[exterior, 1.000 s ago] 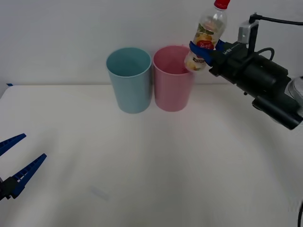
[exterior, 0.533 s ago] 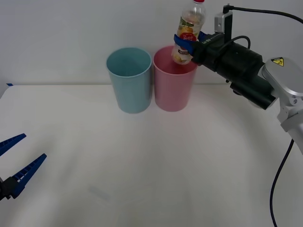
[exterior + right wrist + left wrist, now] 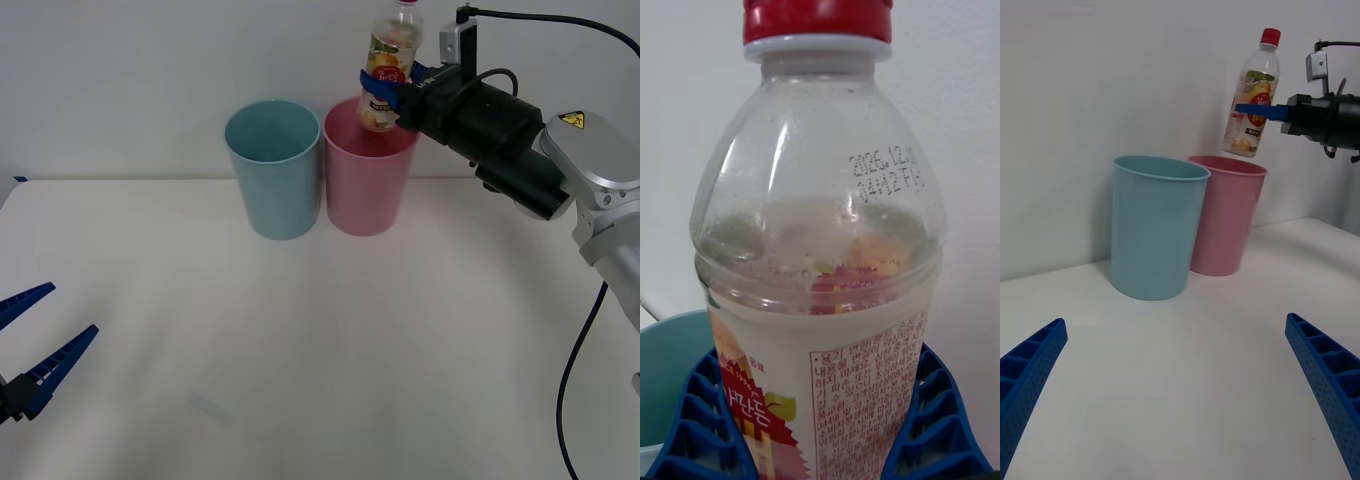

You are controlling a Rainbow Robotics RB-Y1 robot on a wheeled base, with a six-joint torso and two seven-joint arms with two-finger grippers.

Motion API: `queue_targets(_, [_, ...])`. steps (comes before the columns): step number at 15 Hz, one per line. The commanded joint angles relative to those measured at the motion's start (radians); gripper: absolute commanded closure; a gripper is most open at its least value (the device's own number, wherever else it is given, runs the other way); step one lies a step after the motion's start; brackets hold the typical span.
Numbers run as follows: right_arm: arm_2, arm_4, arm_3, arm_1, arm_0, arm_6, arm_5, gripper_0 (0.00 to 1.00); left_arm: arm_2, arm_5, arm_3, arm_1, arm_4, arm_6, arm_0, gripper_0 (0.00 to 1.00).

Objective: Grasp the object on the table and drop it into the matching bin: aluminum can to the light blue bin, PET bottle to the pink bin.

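Note:
My right gripper (image 3: 385, 92) is shut on the PET bottle (image 3: 385, 62), a small clear bottle with a red cap and a red-yellow label. It holds the bottle nearly upright just above the open mouth of the pink bin (image 3: 367, 170). The light blue bin (image 3: 274, 170) stands right beside the pink one, on its left. In the right wrist view the bottle (image 3: 820, 300) sits between the blue fingers (image 3: 692, 420). The left wrist view shows the bottle (image 3: 1251, 97) hanging over the pink bin (image 3: 1225, 217). My left gripper (image 3: 35, 345) is held open above the table's left side.
The two bins stand at the back of the white table (image 3: 320, 330), close to the wall. A black cable (image 3: 585, 360) hangs from the right arm at the right edge.
The right arm has carried the bottle leftward, from right of the pink bin to over its mouth. The left arm has not moved.

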Motion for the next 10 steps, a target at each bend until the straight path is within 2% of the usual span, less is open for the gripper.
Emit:
queue_targets(1, [0.0, 0.0, -0.001, 0.0, 0.0, 0.003, 0.0, 0.03, 0.0, 0.0, 0.0, 0.0, 0.0, 0.0, 0.0, 0.0])
queue_targets(2, [0.0, 0.0, -0.001, 0.0, 0.002, 0.004, 0.001, 0.0, 0.0, 0.0, 0.0, 0.0, 0.0, 0.0, 0.0, 0.0])
queue_targets(7, [-0.002, -0.023, -0.008, -0.005, 0.025, 0.023, -0.011, 0.0, 0.0, 0.0, 0.0, 0.0, 0.0, 0.0, 0.0, 0.0])
queue_targets(10, [-0.023, -0.023, -0.117, -0.035, 0.104, 0.023, -0.011, 0.0, 0.0, 0.0, 0.0, 0.0, 0.0, 0.0, 0.0, 0.0])
